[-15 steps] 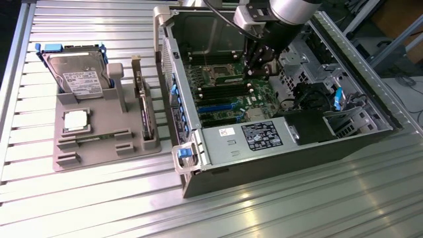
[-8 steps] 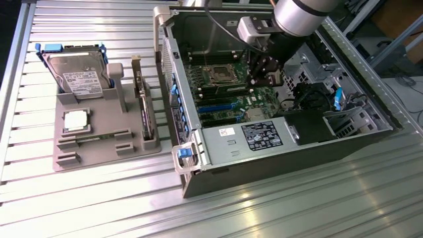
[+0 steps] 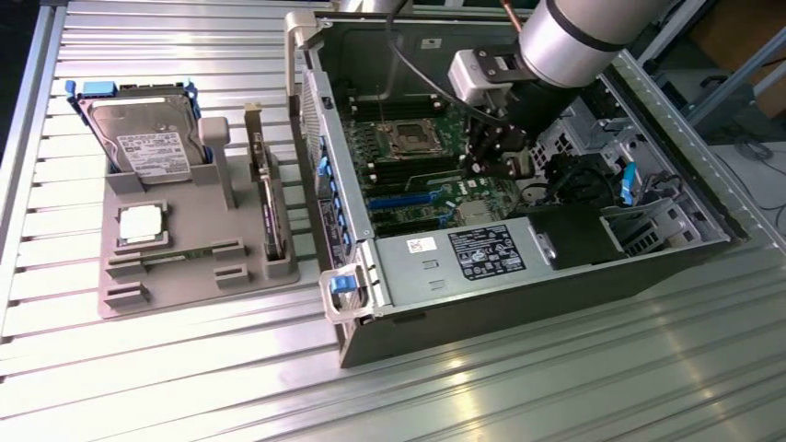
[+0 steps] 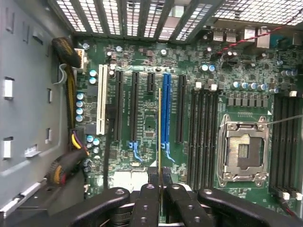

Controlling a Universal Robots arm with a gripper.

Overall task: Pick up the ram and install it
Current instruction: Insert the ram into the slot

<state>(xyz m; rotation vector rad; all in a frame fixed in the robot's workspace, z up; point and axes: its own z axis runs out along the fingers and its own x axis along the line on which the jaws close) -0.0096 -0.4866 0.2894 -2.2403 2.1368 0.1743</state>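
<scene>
Ram (image 4: 159, 127) hangs edge-on, clamped between the fingers of the tool (image 4: 159, 174) above the motherboard (image 4: 145, 120) inside the open computer case (image 3: 540, 295), apparently kept upright so its thin edge suits the memory slots (image 4: 203, 137).

The arm (image 3: 577, 37) reaches down into the open case (image 3: 516, 304), and the tool (image 3: 503, 164) hangs low over the motherboard (image 3: 418, 184). The CPU socket (image 3: 403, 138) lies just beside the tool, with dark slots around it. A blue slot (image 3: 399, 201) sits a little farther off. The power supply (image 3: 485, 250), with its black label, lies near the tool inside the case. Well apart from the tool, outside the case, a grey tray (image 3: 184, 293) rests on the ribbed worktop (image 3: 553, 396) — it carries an upright hard drive (image 3: 145, 140), a silver chip (image 3: 142, 224) lying flat and a card (image 3: 268, 203) on edge.
</scene>
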